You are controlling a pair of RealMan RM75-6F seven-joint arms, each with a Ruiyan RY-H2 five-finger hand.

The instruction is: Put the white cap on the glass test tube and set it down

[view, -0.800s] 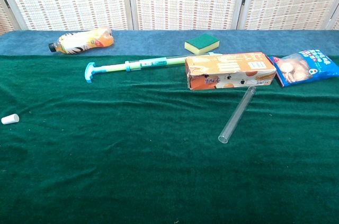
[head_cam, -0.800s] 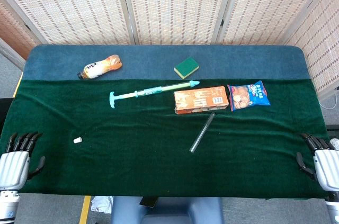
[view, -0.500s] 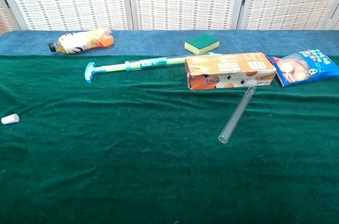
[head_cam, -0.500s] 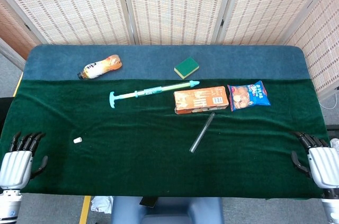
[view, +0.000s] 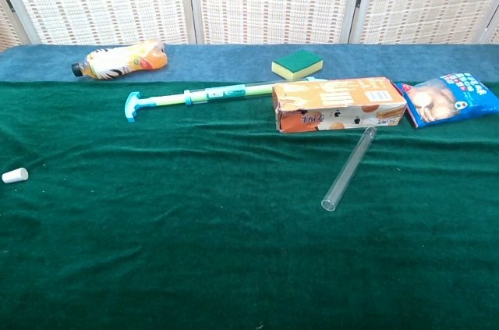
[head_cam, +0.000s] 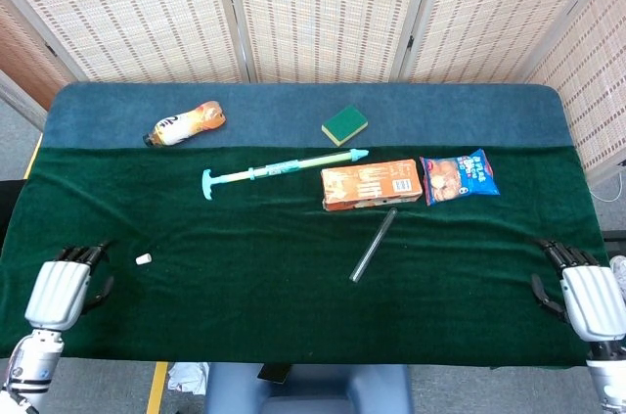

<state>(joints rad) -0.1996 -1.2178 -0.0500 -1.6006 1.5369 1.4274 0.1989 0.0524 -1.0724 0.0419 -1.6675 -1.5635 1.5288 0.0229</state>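
while uncapped, white cap [head_cam: 143, 259] just beside left robot hand [head_cam: 61, 293]

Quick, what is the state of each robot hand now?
Left robot hand: open, holding nothing.
Right robot hand: open, holding nothing.

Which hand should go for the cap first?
Left. The left hand sits close beside the white cap; the right hand is at the table's right side, nearer the glass test tube.

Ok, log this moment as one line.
stage: pre-grasp | white cap: loose | glass test tube: uncapped, lying flat | left hand: empty | right hand: empty
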